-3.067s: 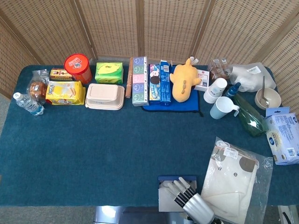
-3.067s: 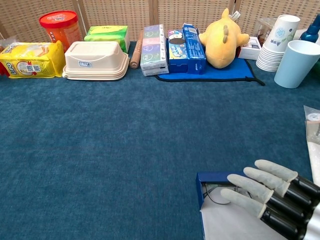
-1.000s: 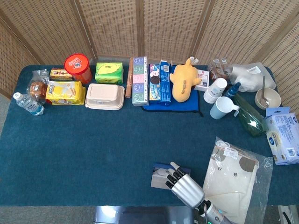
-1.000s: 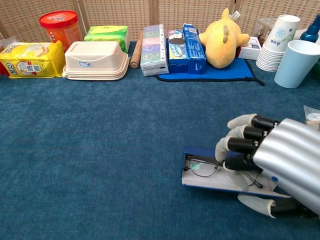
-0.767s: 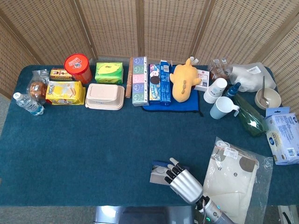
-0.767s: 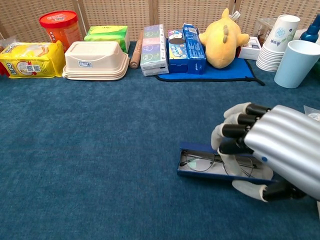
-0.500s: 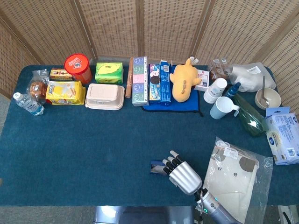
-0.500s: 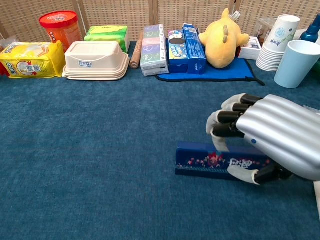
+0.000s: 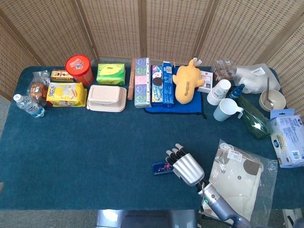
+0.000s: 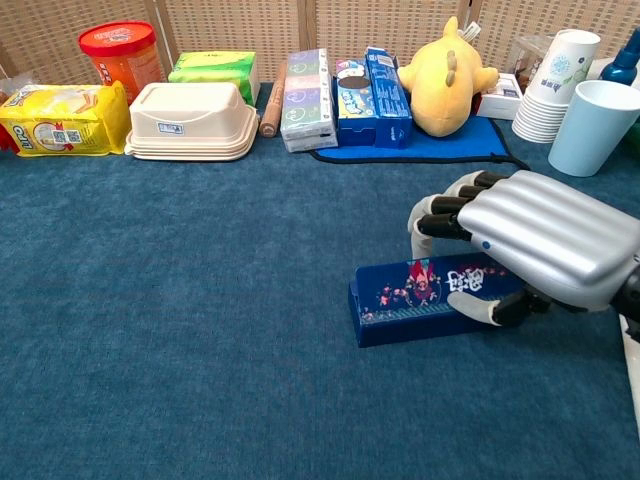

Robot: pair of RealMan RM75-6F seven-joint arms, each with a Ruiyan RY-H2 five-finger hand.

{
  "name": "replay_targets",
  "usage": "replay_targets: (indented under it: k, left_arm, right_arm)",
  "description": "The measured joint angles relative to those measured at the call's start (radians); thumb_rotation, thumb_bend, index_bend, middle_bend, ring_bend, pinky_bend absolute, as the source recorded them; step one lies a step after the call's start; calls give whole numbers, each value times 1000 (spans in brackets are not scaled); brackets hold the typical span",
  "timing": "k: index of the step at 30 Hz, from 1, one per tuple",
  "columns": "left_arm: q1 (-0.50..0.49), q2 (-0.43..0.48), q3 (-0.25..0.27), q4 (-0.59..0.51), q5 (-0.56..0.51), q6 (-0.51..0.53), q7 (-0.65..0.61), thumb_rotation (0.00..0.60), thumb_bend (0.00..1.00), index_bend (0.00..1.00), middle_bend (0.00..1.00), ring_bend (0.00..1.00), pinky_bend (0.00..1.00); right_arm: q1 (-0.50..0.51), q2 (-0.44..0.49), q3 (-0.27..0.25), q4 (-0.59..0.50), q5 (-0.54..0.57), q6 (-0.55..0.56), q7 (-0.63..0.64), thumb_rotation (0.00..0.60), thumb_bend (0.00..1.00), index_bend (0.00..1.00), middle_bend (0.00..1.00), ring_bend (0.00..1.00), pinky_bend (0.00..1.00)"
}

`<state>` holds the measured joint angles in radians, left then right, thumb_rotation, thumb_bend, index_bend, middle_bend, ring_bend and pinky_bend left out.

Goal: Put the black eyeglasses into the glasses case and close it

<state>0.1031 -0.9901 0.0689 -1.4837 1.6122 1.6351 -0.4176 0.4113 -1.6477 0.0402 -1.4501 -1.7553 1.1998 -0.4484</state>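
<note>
Back row left to right: water bottle (image 9: 28, 105), yellow snack bag (image 10: 62, 118), red tub (image 10: 121, 52), green pack (image 10: 214, 71), beige lunchbox (image 10: 191, 121), tissue box (image 10: 306, 98), blue cookie box (image 10: 369, 85), yellow plush (image 10: 445, 79) on a blue cloth (image 10: 450, 144), paper cup stack (image 10: 556, 82), light blue mug (image 10: 593, 126). Near the front edge, right of centre, the blue case (image 10: 415, 299) with a red flower print lies on the blue table (image 10: 180, 300), lid down, closed. Glasses not visible; cannot tell from these views if they are inside. Right hand (image 10: 530, 246) is draped over the case's right part, fingers (image 10: 440, 217) curled down over the far edge, thumb against the near face, gripping it. Just right of the hand, a bagged white garment (image 9: 237, 180) lies flat. Far right: bowl with spoon (image 9: 272, 99), wipes pack (image 9: 289, 140). Left hand not in either view.
</note>
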Motion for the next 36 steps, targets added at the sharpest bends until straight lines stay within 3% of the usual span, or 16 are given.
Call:
replay_targets:
  k: [13, 29, 36]
  left_arm:
    - [-3, -7, 1, 1, 1, -6, 7, 600, 308, 74, 31, 0, 0]
    - [3, -10, 2, 11, -10, -8, 1, 600, 309, 74, 31, 0, 0]
    - [4, -14, 3, 23, -13, -12, -10, 600, 309, 71, 31, 0, 0]
  right_arm:
    - [26, 10, 5, -29, 22, 5, -1, 600, 263, 366, 281, 278, 234]
    - [88, -15, 48, -16, 124, -80, -58, 600, 258, 310, 257, 250, 230]
    - [95, 15, 47, -68, 122, -74, -91, 600, 257, 284, 256, 234, 225]
